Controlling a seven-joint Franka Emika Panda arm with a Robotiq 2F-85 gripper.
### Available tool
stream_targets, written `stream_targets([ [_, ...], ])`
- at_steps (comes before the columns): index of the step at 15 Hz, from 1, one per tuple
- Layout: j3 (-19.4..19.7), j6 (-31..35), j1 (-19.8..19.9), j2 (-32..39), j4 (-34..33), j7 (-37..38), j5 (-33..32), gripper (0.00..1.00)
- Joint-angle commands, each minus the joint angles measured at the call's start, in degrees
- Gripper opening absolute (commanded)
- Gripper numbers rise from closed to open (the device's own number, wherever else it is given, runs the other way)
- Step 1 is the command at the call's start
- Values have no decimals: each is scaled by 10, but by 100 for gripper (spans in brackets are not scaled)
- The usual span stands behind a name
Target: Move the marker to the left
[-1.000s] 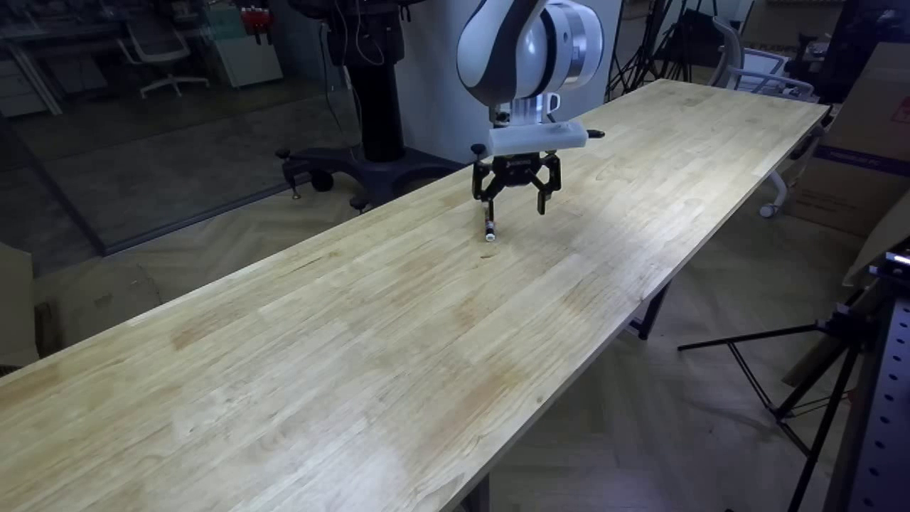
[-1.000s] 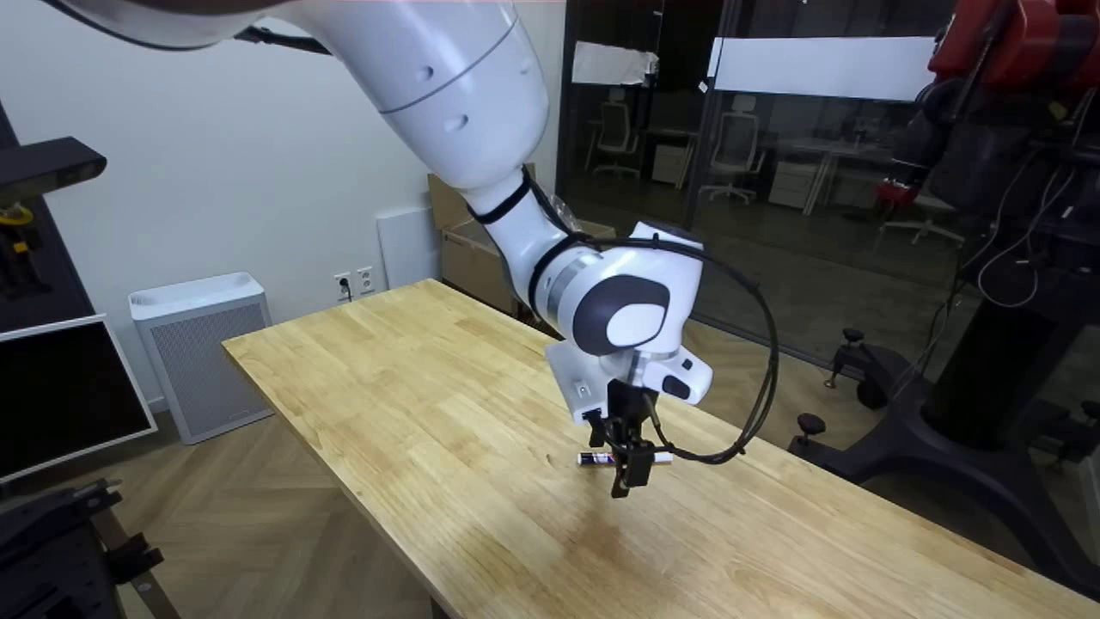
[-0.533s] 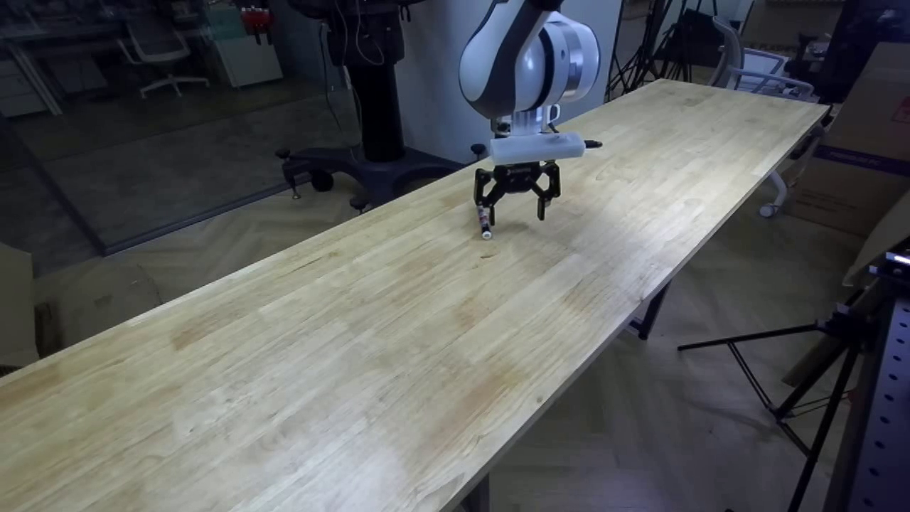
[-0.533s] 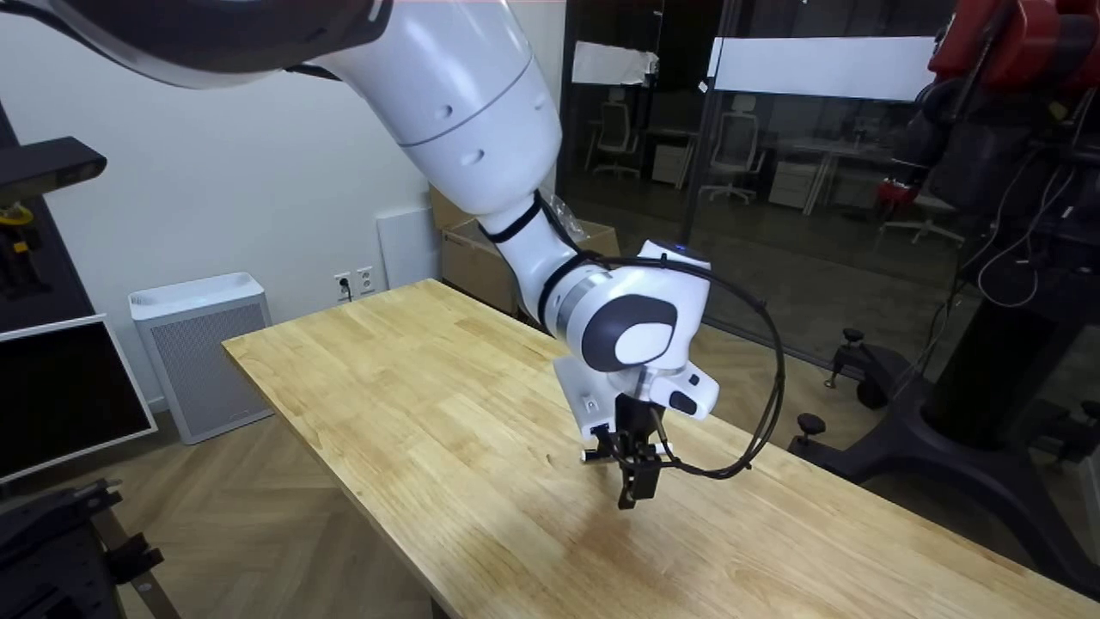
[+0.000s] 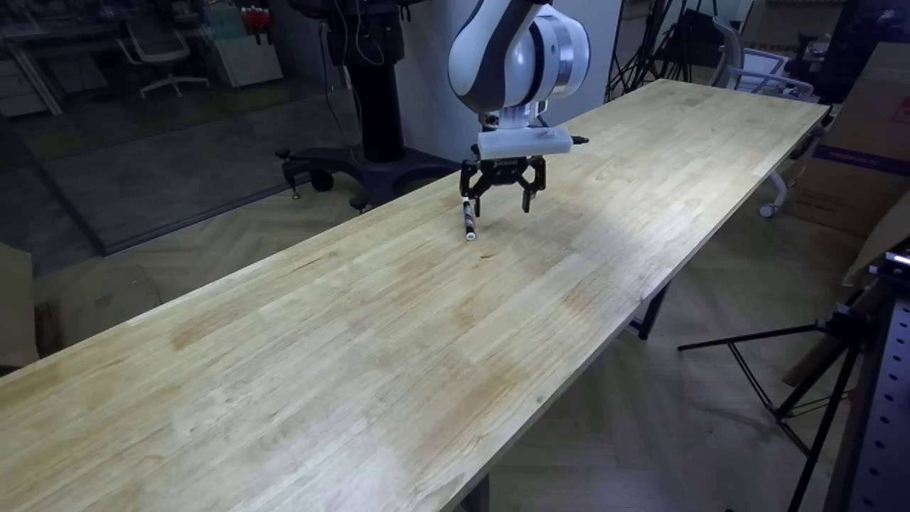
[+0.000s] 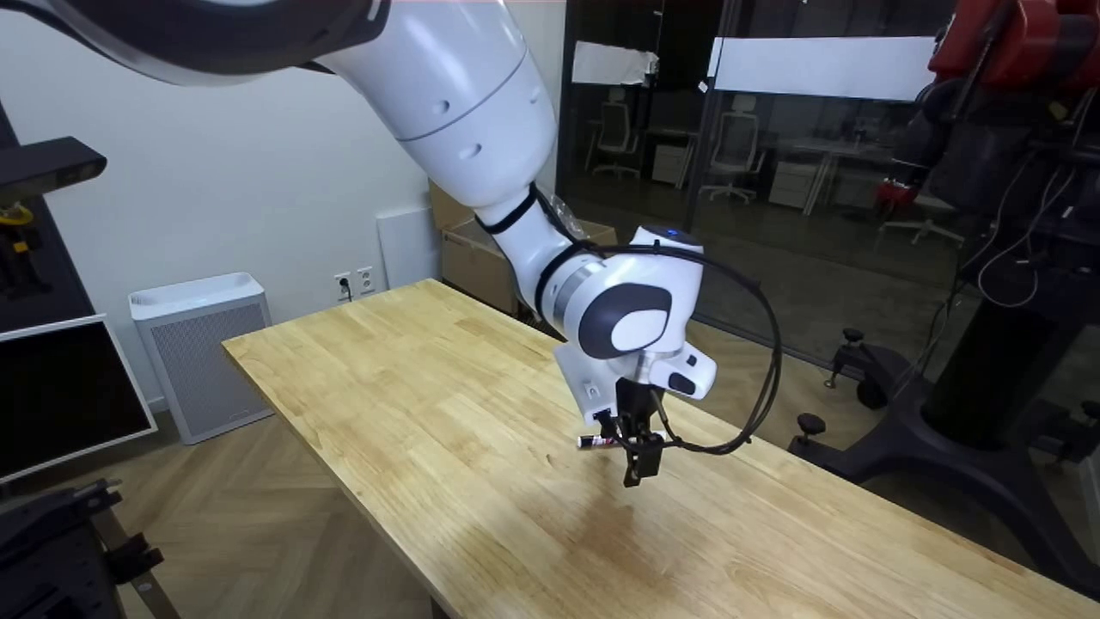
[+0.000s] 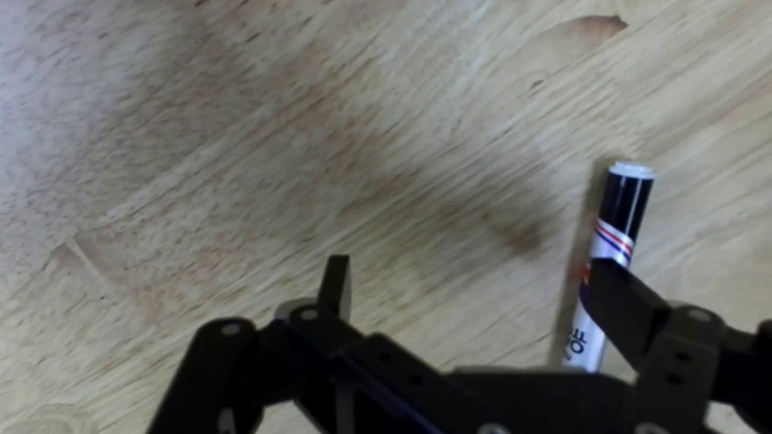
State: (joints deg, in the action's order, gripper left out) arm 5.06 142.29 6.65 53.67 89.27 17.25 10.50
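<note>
The marker (image 5: 470, 225) is a small pen with a black end, a white body and red and blue stripes. It lies flat on the wooden table. It also shows in an exterior view (image 6: 595, 442), partly behind the gripper, and in the wrist view (image 7: 622, 208). My gripper (image 5: 502, 212) is open and empty, low over the table. In the wrist view my gripper (image 7: 470, 262) has its right finger overlapping the marker's middle. The marker lies at that finger's outer side, not between the fingers. I cannot tell whether they touch. The marker's rear end is hidden in the wrist view.
The long wooden table (image 5: 398, 341) has its edge a short way behind the marker. A black wheeled stand (image 5: 380, 167) stands on the floor beyond that edge. A black tripod (image 5: 839, 334) stands beside the table's near side.
The gripper went down, then moved left and slightly up in an exterior view, staying open. The marker shifted left with it and is turned slightly; more of it shows beside the finger.
</note>
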Motion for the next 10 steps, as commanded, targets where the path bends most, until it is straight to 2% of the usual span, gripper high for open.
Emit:
stream_targets([
  [1,2,-2,-1,4,-22,-8,0,100],
  [7,12,-24,-13,17,-85,-21,-26,100],
  [10,7,-63,-21,35,-145,-21,-41,100],
])
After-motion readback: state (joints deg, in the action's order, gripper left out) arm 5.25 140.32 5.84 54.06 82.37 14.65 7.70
